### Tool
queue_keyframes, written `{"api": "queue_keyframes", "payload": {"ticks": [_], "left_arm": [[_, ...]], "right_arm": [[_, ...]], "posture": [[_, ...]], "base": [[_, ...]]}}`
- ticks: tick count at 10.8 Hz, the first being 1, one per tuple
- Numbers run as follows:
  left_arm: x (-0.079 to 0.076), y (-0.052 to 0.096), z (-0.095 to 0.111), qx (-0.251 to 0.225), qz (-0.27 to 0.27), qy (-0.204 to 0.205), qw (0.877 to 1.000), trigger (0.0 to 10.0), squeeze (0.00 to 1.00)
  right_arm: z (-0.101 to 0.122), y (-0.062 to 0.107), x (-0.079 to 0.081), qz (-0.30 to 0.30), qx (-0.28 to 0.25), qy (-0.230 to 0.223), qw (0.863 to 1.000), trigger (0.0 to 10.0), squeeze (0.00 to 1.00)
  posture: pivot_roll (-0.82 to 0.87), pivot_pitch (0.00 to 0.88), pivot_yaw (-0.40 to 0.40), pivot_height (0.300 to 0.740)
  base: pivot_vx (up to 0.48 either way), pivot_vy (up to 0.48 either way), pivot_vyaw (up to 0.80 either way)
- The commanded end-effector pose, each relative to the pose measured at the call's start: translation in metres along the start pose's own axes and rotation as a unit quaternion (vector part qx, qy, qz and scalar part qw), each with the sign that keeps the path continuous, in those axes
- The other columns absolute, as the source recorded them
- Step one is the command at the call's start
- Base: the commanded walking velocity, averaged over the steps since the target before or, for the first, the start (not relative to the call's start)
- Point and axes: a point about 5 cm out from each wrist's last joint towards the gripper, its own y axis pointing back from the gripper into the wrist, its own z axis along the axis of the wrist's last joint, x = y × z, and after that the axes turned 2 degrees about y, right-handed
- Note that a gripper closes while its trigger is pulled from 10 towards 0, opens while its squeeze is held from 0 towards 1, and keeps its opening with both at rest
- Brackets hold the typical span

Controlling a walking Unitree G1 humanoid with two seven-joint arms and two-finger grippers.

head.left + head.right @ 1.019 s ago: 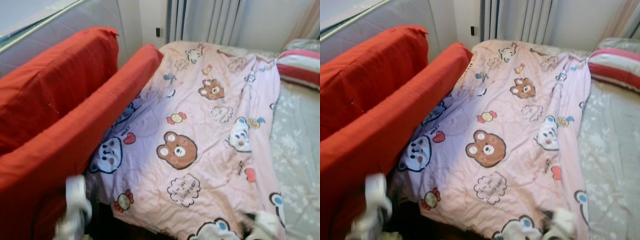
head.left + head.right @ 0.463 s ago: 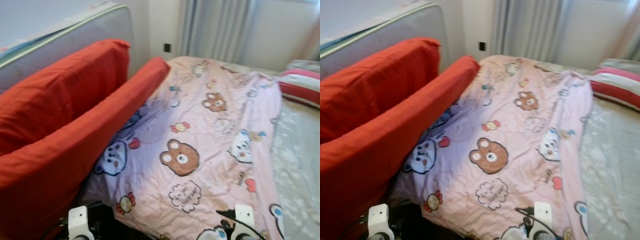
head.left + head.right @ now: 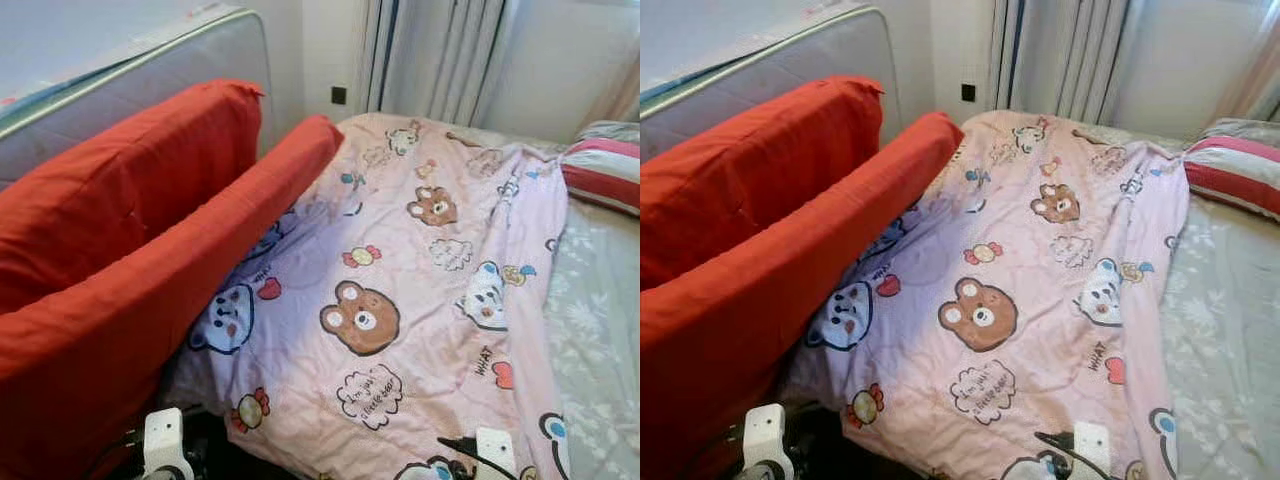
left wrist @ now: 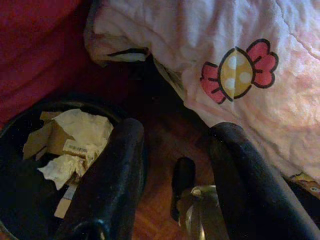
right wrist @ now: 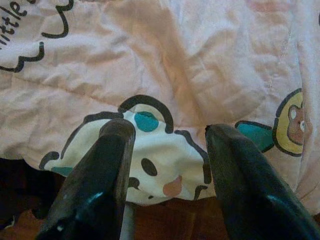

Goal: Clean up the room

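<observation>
A pink cartoon-bear blanket lies rumpled across the bed beside red cushions; both the left gripper and right gripper, fingers spread and empty, hover at its near edge, probably about to grasp and straighten it.

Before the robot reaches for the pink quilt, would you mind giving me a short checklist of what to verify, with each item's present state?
1. Right gripper open and holding nothing: ok, its fingers stand apart.
2. Right gripper facing the quilt: ok, the bottom hem with a white bear print lies just beyond it.
3. Left gripper open and holding nothing: ok.
4. Floor under the left gripper: not ok, a black bin holding crumpled paper and a small dark object sit there.
5. Quilt free to pull: cannot tell, its left edge runs under the red cushion.
6. Quilt lying flat on the bed: ok, spread but wrinkled.
</observation>
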Motion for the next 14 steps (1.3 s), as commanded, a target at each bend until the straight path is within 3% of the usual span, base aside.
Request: {"api": "queue_keyframes", "payload": {"ticks": [1, 8, 12, 14], "left_arm": [[0.002, 0.002, -0.008, 0.016, -0.002, -0.007, 1.0, 10.0, 0.0], [0.003, 0.005, -0.021, 0.041, 0.001, -0.004, 0.999, 10.0, 0.0], [0.004, 0.006, -0.022, 0.044, 0.001, 0.002, 0.999, 10.0, 0.0], [0.005, 0.006, -0.022, 0.045, 0.004, 0.004, 0.999, 10.0, 0.0]], "right_arm": [[-0.008, 0.001, 0.0, 0.001, 0.016, -0.003, 1.0, 10.0, 0.0], [-0.015, 0.003, -0.004, 0.006, 0.029, 0.001, 1.0, 10.0, 0.0], [-0.013, 0.002, 0.0, 0.015, 0.025, 0.009, 1.0, 10.0, 0.0], [-0.011, 0.002, 0.004, 0.019, 0.019, 0.01, 1.0, 10.0, 0.0]], "posture": [[0.17, 0.0, -0.02, 0.74], [0.17, 0.0, -0.02, 0.74], [0.17, 0.0, -0.02, 0.74], [0.18, 0.0, -0.022, 0.74]], "base": [[-0.266, 0.0, 0.0], [-0.275, 0.0, 0.0], [0.0, 0.0, 0.0], [0.0, 0.0, 0.8]]}}
